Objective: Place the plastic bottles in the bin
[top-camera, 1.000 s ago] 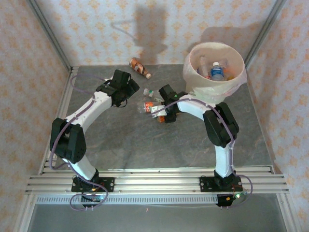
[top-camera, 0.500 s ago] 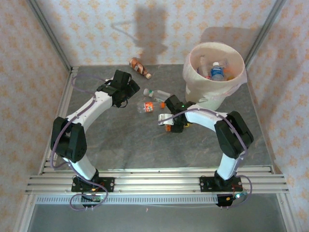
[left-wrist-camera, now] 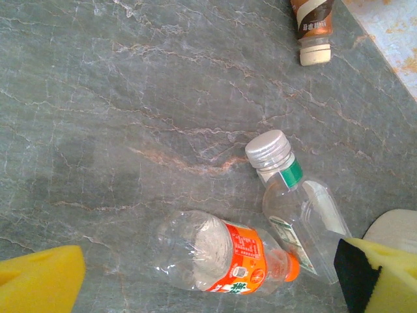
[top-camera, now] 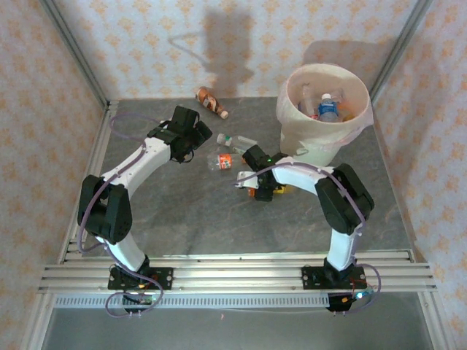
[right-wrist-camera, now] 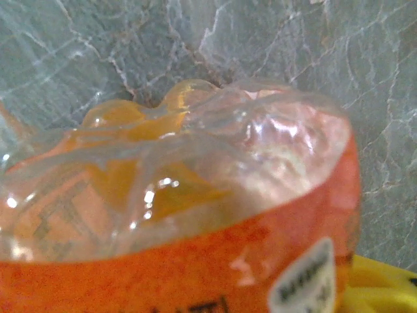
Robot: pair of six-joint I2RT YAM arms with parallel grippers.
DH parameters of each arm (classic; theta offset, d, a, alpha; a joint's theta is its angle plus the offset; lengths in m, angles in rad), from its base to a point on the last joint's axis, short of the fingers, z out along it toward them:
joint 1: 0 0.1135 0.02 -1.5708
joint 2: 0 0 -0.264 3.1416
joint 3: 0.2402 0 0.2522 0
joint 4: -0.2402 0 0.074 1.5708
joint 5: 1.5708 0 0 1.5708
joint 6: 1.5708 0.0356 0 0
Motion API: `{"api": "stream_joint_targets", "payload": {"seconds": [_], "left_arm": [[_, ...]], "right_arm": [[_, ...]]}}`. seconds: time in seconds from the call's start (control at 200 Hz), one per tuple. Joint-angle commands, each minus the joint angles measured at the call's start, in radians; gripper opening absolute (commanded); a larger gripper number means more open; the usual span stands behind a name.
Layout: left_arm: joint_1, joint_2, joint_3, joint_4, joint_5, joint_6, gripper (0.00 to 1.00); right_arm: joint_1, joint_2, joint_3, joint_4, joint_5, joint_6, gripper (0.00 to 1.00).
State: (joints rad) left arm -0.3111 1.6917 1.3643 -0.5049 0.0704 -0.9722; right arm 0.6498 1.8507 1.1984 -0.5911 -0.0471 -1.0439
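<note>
- Near the middle of the surface [top-camera: 182,211], just in front of the bin [top-camera: 306,142], the right gripper [top-camera: 257,188] is being drawn back toward the near edge. It is being taken away from the two clear bottles it was beside a second ago.
- Its jaws are being narrowed compared with a second ago around an orange-labelled bottle [right-wrist-camera: 195,215]. This bottle is being shown very close in the right wrist view, with a yellow pad [right-wrist-camera: 384,287] touching its lower side. A pinch on it is therefore being judged as not yet made.
- Toward the far edge, left of the middle, the left gripper [top-camera: 201,134] is being kept spread wide with nothing between its pads, unchanged over the last second.
- Below that gripper, a green-banded clear bottle [left-wrist-camera: 296,208] and an orange-labelled clear bottle [left-wrist-camera: 221,254] are being left lying just beside each other. A brown bottle [left-wrist-camera: 313,26] is being left by the far edge.
- At the far right corner, the bin is already being filled, with a blue-labelled bottle [top-camera: 328,109] lying inside.
- For the task, one more bottle is being secured. A lift and a carry over the rim are being judged as the next need, while three bottles are being left loose on the surface.
</note>
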Motion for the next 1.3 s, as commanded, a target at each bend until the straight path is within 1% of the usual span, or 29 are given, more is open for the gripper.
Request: {"api": "stream_joint_targets", "payload": {"seconds": [0.0, 0.135, 0.24, 0.35, 0.48, 0.59, 0.701, 0.756, 0.846, 0.936, 1.031, 1.071, 1.146, 1.196, 1.296], "left_arm": [[0.009, 0.010, -0.007, 0.003, -0.006, -0.013, 1.00], [0.009, 0.013, -0.002, -0.001, -0.006, -0.008, 1.00], [0.009, 0.017, 0.005, 0.000, -0.003, -0.009, 1.00], [0.009, 0.024, 0.010, 0.003, 0.007, -0.009, 1.00], [0.009, 0.024, 0.011, 0.002, 0.009, -0.007, 1.00], [0.009, 0.025, 0.012, 0.002, 0.010, -0.006, 1.00], [0.009, 0.028, 0.019, 0.002, 0.015, -0.009, 1.00], [0.009, 0.031, 0.019, 0.004, 0.020, -0.011, 1.00], [0.009, 0.031, 0.019, 0.005, 0.022, -0.013, 1.00], [0.009, 0.030, 0.019, 0.006, 0.024, -0.016, 1.00], [0.009, 0.029, 0.022, 0.003, 0.024, -0.016, 1.00], [0.010, 0.028, 0.024, 0.002, 0.024, -0.016, 1.00], [0.009, 0.028, 0.024, 0.001, 0.026, -0.016, 1.00], [0.009, 0.027, 0.024, 0.001, 0.025, -0.016, 1.00], [0.009, 0.024, 0.024, -0.002, 0.023, -0.013, 1.00]], "right_arm": [[0.011, 0.032, 0.010, -0.030, -0.014, 0.062, 0.56], [0.011, -0.056, 0.002, 0.010, -0.022, 0.091, 0.48], [0.004, -0.157, -0.013, 0.048, -0.079, 0.104, 0.46], [-0.015, -0.251, -0.022, 0.097, -0.130, 0.135, 0.42], [-0.052, -0.341, -0.003, 0.125, -0.164, 0.211, 0.32], [-0.111, -0.421, 0.029, 0.138, -0.264, 0.290, 0.32], [-0.183, -0.499, 0.077, 0.207, -0.360, 0.429, 0.33], [-0.237, -0.525, 0.128, 0.227, -0.433, 0.534, 0.33], [-0.322, -0.526, 0.237, 0.220, -0.565, 0.668, 0.32], [-0.386, -0.519, 0.325, 0.247, -0.658, 0.780, 0.32], [-0.450, -0.504, 0.398, 0.326, -0.723, 0.924, 0.32], [-0.473, -0.497, 0.427, 0.363, -0.715, 0.985, 0.33], [-0.510, -0.475, 0.491, 0.380, -0.641, 1.059, 0.33], [-0.526, -0.454, 0.536, 0.358, -0.546, 1.076, 0.33], [-0.552, -0.420, 0.582, 0.329, -0.319, 1.083, 0.33]]}}
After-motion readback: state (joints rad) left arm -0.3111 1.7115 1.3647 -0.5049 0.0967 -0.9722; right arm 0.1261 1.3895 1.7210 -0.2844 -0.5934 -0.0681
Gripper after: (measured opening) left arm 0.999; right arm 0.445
